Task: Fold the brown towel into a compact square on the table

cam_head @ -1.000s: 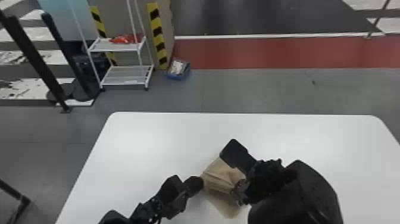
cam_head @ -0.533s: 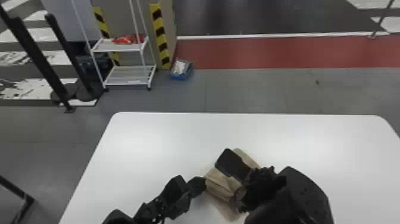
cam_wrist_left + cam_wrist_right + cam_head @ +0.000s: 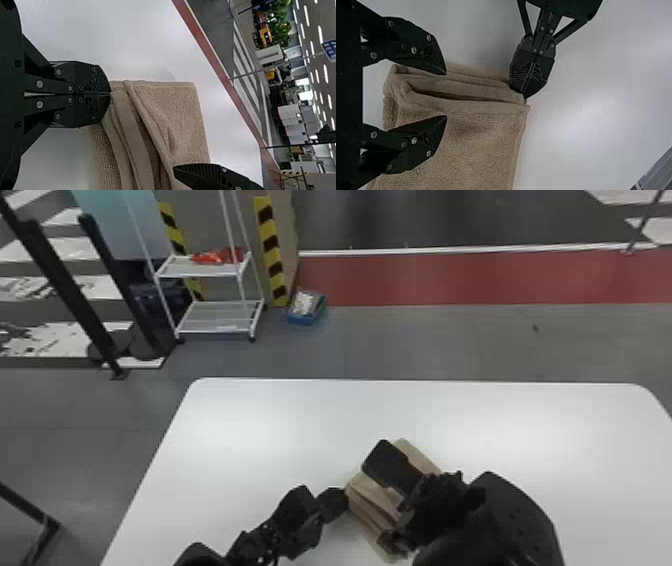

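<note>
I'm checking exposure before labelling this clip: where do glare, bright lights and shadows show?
Head view: soft glare patches on the white table; left wrist view: ceiling lights glow as white strips; right wrist view: soft grey shadow beside the towel, near the left pincer.

Can't read any text here tbh. Left wrist view has a blue sign (image 3: 329,49) on a pole (image 3: 277,64), well past the surface's (image 3: 119,35) edge, print too small.
</note>
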`<action>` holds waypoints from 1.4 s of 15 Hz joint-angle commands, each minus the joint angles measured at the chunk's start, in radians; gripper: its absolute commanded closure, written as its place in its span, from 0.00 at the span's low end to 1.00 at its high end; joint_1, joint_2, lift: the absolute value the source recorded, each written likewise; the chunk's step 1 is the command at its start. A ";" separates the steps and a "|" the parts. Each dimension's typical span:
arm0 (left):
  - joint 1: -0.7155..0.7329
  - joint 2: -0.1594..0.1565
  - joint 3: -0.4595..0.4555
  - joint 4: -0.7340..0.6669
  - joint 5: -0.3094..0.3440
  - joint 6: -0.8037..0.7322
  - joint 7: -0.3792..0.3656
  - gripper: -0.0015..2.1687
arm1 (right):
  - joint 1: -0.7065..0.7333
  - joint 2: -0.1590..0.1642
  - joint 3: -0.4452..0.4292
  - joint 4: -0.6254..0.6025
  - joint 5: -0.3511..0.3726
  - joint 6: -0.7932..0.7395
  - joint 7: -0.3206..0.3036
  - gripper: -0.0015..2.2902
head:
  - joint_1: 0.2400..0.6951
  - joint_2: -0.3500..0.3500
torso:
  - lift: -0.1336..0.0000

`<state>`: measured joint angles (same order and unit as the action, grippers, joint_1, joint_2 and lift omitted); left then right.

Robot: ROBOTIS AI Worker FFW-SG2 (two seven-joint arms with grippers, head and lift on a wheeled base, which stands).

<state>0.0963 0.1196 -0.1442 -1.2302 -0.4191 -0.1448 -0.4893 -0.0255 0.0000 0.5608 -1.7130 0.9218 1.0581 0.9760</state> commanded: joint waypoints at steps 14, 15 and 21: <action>0.006 -0.001 -0.002 -0.005 -0.009 0.000 0.000 0.81 | 0.019 0.001 -0.150 -0.056 -0.169 0.012 -0.094 0.70 | 1.00 0.60 | 1.00; 0.006 -0.001 -0.002 -0.005 -0.010 0.000 0.000 0.81 | 0.019 0.001 -0.139 -0.034 -0.161 0.009 -0.097 0.70 | 1.00 0.60 | 1.00; 0.022 -0.001 -0.003 -0.014 -0.018 0.012 -0.002 0.81 | 0.033 0.001 -0.087 -0.010 -0.158 0.012 -0.095 0.70 | 1.00 0.61 | 1.00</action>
<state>0.1138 0.1180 -0.1473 -1.2391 -0.4357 -0.1351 -0.4900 0.0023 0.0000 0.4609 -1.7222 0.7643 1.0687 0.8800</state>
